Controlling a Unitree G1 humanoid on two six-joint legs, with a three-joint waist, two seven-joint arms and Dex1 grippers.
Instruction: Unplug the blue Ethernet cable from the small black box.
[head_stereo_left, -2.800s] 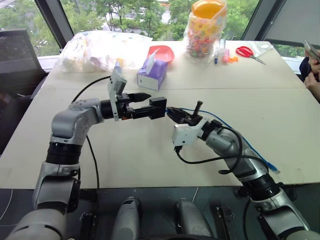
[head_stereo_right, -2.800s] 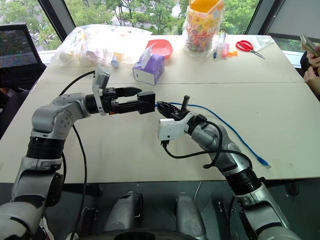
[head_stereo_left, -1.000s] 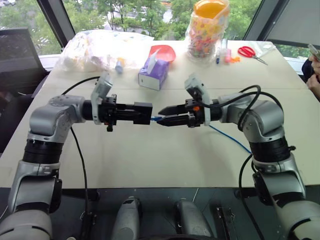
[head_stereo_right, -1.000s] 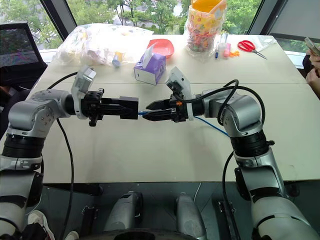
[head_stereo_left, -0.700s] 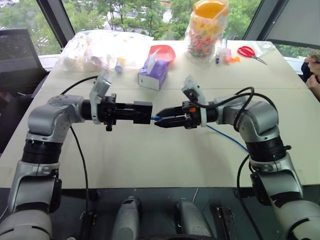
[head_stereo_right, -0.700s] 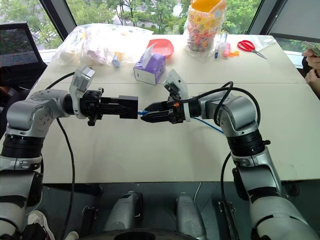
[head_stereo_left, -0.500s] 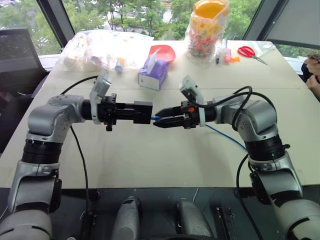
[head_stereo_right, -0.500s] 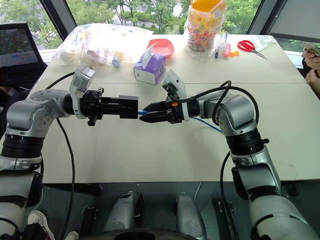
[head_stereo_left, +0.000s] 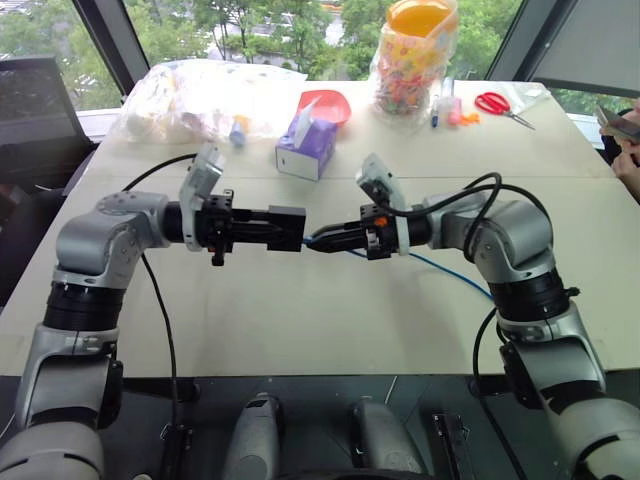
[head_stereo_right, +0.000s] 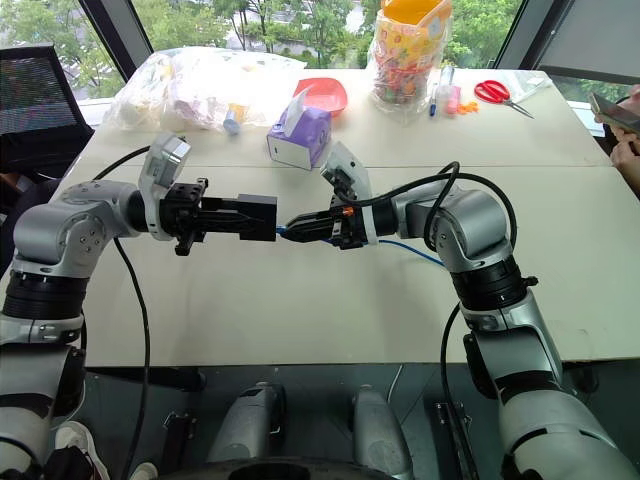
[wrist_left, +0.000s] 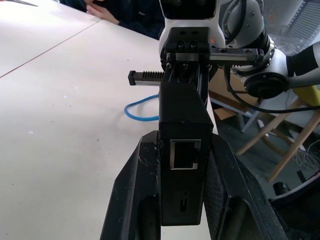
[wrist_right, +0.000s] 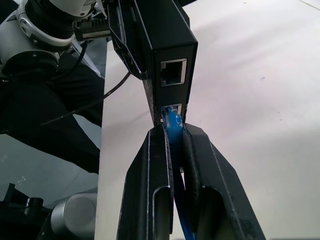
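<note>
Beige table (head_stereo_left: 300, 330) surface spans the scene beneath both arms, with windows and trees behind. Above its middle, the left pincer (wrist_left: 182, 165) is clamped on the small flat matte black box (head_stereo_left: 288, 227), one finger against each side, holding it clear of the table with a port side facing the right arm. The right pincer (wrist_right: 172, 137) is closed on the clear plug end of the thin bright blue Ethernet cable (wrist_right: 173, 121), its fingertips right at the box's face. The plug sits in the lower of two ports; the upper port is empty. From the right pincer the blue cable trails down onto the table (head_stereo_left: 450, 272) toward the right side.
</note>
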